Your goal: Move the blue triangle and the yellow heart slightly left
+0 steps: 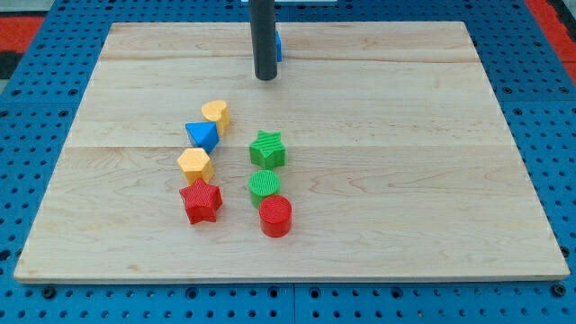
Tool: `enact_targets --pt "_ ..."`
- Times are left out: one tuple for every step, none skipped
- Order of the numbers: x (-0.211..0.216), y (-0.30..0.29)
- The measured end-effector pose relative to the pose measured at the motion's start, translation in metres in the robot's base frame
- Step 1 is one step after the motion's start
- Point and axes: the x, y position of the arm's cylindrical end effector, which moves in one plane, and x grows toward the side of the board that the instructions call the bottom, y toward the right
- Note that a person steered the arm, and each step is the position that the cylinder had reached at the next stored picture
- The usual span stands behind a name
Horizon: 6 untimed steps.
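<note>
The blue triangle [203, 135] lies left of the board's middle, with the yellow heart [216, 112] touching it just above and to its right. My tip [265, 77] is at the view's top centre, well above and to the right of both blocks and apart from them. A blue block [278, 46] shows partly behind the rod; its shape is hidden.
A yellow hexagon [194, 164] sits just below the triangle, and a red star [201, 201] below that. A green star [267, 148], a green cylinder [265, 185] and a red cylinder [275, 216] form a column to the right. The wooden board [432, 180] rests on a blue pegboard.
</note>
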Motion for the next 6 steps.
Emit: enact_targets --pt "0.046 -0.015" --pt "0.076 -0.05" --pt "0.103 -0.078" --pt "0.106 -0.101" --pt "0.106 -0.095" --pt "0.106 -0.094"
